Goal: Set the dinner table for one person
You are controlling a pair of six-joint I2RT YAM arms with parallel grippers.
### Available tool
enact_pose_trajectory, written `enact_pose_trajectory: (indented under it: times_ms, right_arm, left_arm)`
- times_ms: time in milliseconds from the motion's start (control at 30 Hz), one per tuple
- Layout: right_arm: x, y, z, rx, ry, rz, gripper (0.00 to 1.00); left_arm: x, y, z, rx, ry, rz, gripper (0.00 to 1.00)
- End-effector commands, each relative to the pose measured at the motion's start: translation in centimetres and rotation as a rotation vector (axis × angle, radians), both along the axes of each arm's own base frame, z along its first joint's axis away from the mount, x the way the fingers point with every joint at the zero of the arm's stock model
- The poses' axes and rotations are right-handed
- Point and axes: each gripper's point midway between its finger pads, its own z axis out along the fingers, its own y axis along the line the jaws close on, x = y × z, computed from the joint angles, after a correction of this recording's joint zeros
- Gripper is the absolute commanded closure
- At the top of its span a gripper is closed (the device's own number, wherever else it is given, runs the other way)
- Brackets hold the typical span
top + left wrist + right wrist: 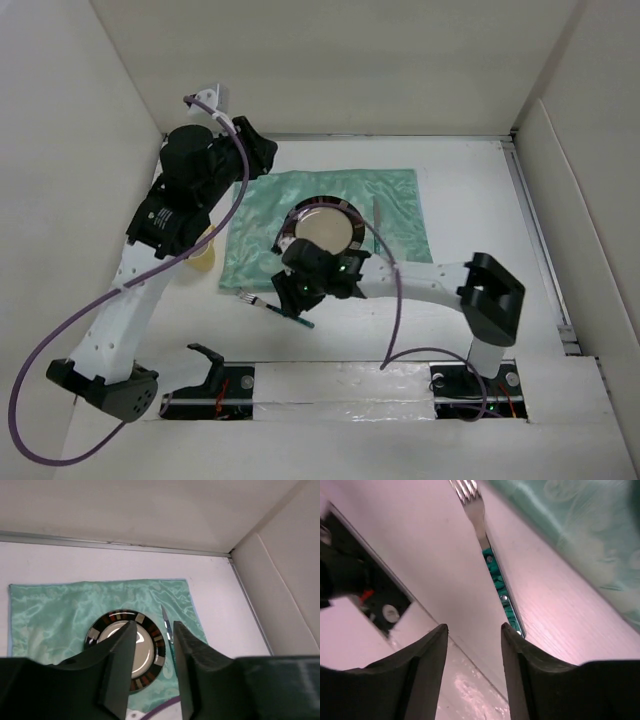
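The white dinner table (470,200) carries a mint-green placemat (390,195) with a dark-rimmed plate (330,206) on it and a knife (378,225) to the plate's right. A fork with a green handle (275,306) lies on the bare table off the mat's front left corner. My right gripper (297,290) is open, low over the fork's handle end; in the right wrist view the fork (490,565) runs away from just beyond the open gripper (472,630). My left gripper (255,148) is open and empty, raised at the mat's back left corner, looking down on plate (117,616) and knife (169,630).
A small yellow cup (203,257) stands on the table left of the placemat, partly under the left arm. White walls close in the back and sides. The table's front edge has dark mounting openings (370,595) by the arm bases. A purple cable (398,290) loops over the right arm.
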Motion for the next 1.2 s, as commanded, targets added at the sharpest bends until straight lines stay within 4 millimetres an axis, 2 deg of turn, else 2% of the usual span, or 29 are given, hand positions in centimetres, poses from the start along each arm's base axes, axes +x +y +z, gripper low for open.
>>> enact_pose_trajectory:
  times_ms: [0,67,100,167,300,367,400,433,500,567,600,667,700,733,833,867,900,933,1000,1033,1067,1100,1133,1167]
  right_arm:
    - [0.4,1.5,-3.3,-0.06,-0.036,0.033,0.44]
    - [0.0,2.2,-4.1,-0.093,-0.062,0.069,0.43]
    - [0.6,2.0,-5.2,-0.126,-0.081,0.053,0.43]
    - [1.0,2.1,-5.9,-0.153,-0.094,0.059,0.42]
    - [1.3,1.9,-7.7,-0.207,-0.117,0.061,0.42]
    - [1.3,1.8,-8.8,-0.231,-0.111,0.069,0.45]
    - [1.0,2.0,-9.0,-0.238,-0.116,0.076,0.49]
    - [0.4,1.9,-10.0,-0.265,-0.108,0.091,0.52]
    - [-0.1,1.8,-10.9,-0.301,-0.122,0.11,0.53]
    - [-1.7,1.8,-11.9,-0.335,-0.145,0.147,0.56]
    - [-1.5,1.7,-11.9,-0.34,-0.154,0.14,0.6]
    - [-2.3,1.5,-12.3,-0.373,-0.171,0.145,0.79]
    - [-1.8,1.2,-12.1,-0.389,-0.193,0.119,0.99]
    - [-2.4,1.3,-11.6,-0.39,-0.195,0.129,1.0]
    - [-3.0,1.8,-7.5,-0.317,-0.187,0.142,1.0]
    - [-2.9,2.3,-5.5,-0.28,-0.201,0.153,1.0]
    - [-3.0,2.6,-2.3,-0.217,-0.217,0.155,1.0]
    - [-3.1,2.5,-0.6,-0.196,-0.225,0.159,1.0]
    - [-2.1,2.9,4.6,-0.08,-0.239,0.143,1.0]
    - [-1.5,3.0,6.1,-0.041,-0.247,0.128,1.0]
    - [-0.8,3.1,7.1,-0.01,-0.245,0.107,1.0]
    - [1.1,3.0,8.6,0.03,-0.243,0.058,1.0]
    - [2.3,3.1,8.5,0.031,-0.231,0.017,1.0]
    - [3.6,3.2,8.5,0.044,-0.191,-0.072,1.0]
  left_arm:
    - [-1.5,2.1,2.1,-0.024,-0.033,0.067,0.66]
    - [-1.8,2.3,1.5,-0.007,-0.015,0.066,0.63]
    - [-2.0,2.4,1.4,-0.007,-0.012,0.066,0.62]
    - [-2.2,2.6,0.9,-0.005,0.0,0.074,0.62]
    - [-2.7,3.1,1.2,-0.007,-0.009,0.087,0.61]
    - [-3.0,3.2,1.4,-0.002,-0.017,0.079,0.61]
    - [-3.0,3.2,1.5,-0.002,-0.02,0.082,0.62]
    - [-3.1,3.4,1.6,-0.001,-0.024,0.088,0.62]
    - [-3.2,3.6,2.1,-0.003,-0.035,0.093,0.62]
    - [-3.2,3.8,2.3,-0.002,-0.045,0.103,0.62]
    - [-3.2,3.8,2.3,-0.002,-0.045,0.103,0.62]
    - [-3.1,3.8,2.1,-0.002,-0.04,0.105,0.62]
    - [-3.1,3.8,2.1,-0.004,-0.041,0.104,0.62]
    - [-3.1,3.8,2.0,-0.005,-0.039,0.106,0.62]
    - [-3.0,4.2,2.6,-0.007,-0.055,0.128,0.61]
    - [-3.0,4.5,3.1,-0.009,-0.065,0.146,0.6]
    - [-3.0,4.8,3.5,-0.008,-0.074,0.16,0.6]
    - [-2.9,5.4,3.8,0.0,-0.083,0.191,0.59]
    - [-2.9,6.0,4.6,-0.003,-0.101,0.217,0.57]
    - [-2.7,6.4,4.7,0.003,-0.104,0.242,0.56]
    - [-2.6,6.6,4.4,0.008,-0.1,0.256,0.55]
    - [-2.5,6.7,4.1,0.015,-0.094,0.264,0.54]
    - [-2.3,7.0,3.6,0.028,-0.089,0.28,0.54]
    - [-1.9,7.0,2.3,0.053,-0.067,0.289,0.54]
